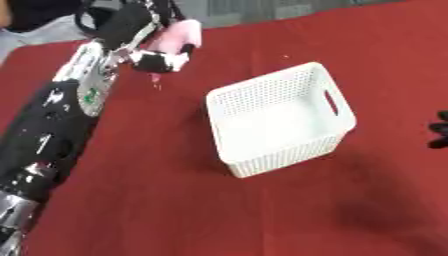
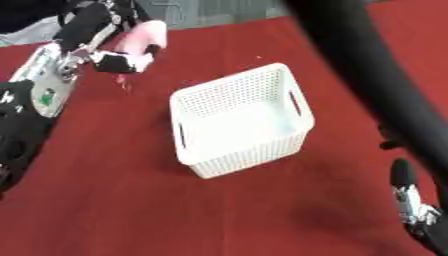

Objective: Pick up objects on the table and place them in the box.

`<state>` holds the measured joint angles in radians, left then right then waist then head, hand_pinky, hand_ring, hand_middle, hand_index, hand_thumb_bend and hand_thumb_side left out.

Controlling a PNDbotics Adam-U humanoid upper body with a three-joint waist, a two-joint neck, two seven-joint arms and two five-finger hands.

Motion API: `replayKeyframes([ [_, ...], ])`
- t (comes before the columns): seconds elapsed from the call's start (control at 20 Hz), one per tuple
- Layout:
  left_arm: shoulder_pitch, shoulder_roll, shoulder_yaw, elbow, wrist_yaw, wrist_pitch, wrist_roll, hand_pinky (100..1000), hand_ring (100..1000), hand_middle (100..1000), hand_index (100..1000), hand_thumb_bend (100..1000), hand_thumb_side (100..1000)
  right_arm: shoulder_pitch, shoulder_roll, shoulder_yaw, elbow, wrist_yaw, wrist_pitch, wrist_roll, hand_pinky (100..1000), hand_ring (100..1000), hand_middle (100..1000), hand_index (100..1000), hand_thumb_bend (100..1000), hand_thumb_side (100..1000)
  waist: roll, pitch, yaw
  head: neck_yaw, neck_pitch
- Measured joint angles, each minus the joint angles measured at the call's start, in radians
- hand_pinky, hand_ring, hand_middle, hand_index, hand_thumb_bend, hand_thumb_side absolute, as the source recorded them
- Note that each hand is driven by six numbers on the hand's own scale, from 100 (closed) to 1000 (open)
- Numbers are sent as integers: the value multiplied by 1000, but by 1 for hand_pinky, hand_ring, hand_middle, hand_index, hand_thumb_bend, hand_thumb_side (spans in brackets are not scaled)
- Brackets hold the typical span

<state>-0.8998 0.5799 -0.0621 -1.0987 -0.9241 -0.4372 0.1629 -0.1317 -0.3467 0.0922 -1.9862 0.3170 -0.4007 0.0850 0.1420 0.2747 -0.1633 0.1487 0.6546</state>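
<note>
A white perforated basket [image 1: 280, 117] with handle slots stands mid-table on the red cloth, and I see only its white floor inside. My left arm stretches to the far left of the table. There my left hand [image 1: 162, 59] is curled round a soft pink object [image 1: 182, 31], which is held above the cloth, left of and beyond the basket. My right hand [image 2: 404, 187] rests at the lower right with fingers pointing left, holding nothing, to the right of the basket.
The red cloth [image 1: 175, 200] covers the table. A few small pink specks [image 1: 156, 80] show just under my left hand. A blurred black strip close to the lens crosses the right eye view's upper right. The table's far edge runs behind my left hand.
</note>
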Motion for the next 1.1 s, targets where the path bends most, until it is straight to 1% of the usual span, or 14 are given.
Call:
replayKeyframes([
  [0.15,-3,0,-1,-22,0,-2,0,425,560,655,709,101,563,0,-6,0,0,0,0,0,627,768,822,787,100,702,0,-3,0,0,0],
  [0.2,-3,1,-3,-35,7,-4,-2,425,560,655,710,186,616,0,-7,0,0,0,0,0,627,768,822,787,100,707,0,-3,0,0,0],
  [0.25,-3,1,-8,-48,16,-8,-6,425,561,657,713,100,577,0,-7,0,0,-1,0,0,627,768,822,787,100,702,0,-4,0,0,0],
  [0.4,-2,4,-39,-100,59,-25,-36,423,561,658,715,100,593,0,-7,0,0,-2,0,-1,627,768,823,787,100,702,0,-5,-2,0,0],
  [0.6,3,4,-91,-187,127,-44,-98,424,562,657,715,100,610,-2,-7,-1,0,-6,-3,-6,634,774,829,793,102,701,0,-5,-8,0,0],
  [0.85,4,-6,-147,-287,192,-49,-180,411,558,658,715,100,639,-10,-8,-4,0,-9,-2,-37,645,782,838,801,102,696,0,-5,-17,0,0],
  [1.1,4,-67,-187,-345,236,-39,-251,401,555,659,714,100,657,-19,-8,-7,0,-9,-3,-72,644,781,839,803,100,700,0,-5,-29,0,0],
])
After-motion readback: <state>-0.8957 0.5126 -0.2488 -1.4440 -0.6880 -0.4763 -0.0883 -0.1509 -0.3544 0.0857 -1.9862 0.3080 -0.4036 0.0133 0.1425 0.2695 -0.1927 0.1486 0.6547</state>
